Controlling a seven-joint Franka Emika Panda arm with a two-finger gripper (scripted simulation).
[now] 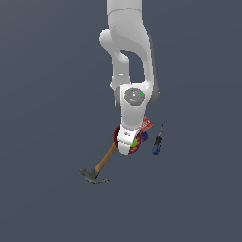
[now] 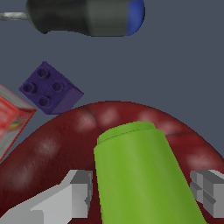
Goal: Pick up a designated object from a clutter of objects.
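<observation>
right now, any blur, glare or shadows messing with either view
Exterior view: flat, even light, no cast shadows; the arm hides most of the green cup. Wrist view: sharp, no glare, soft highlights on the red bowl; the cup fills the frame between the gripper fingers.

Around the green cup (image 2: pixel 140 175) there is little room: the red bowl (image 2: pixel 48 153) curves close behind and beside it, and the pincer (image 2: pixel 144 192) fingers (image 2: pixel 72 192) straddle it with narrow gaps. Beyond the bowl's rim stand the purple brick (image 2: pixel 50 87) and red box (image 2: pixel 11 118); farther off lies the screwdriver (image 2: pixel 87 16). Bare surface (image 2: pixel 175 65) opens between brick and screwdriver. The hammer (image 1: pixel 99 168) lies off the bowl's other side.
</observation>
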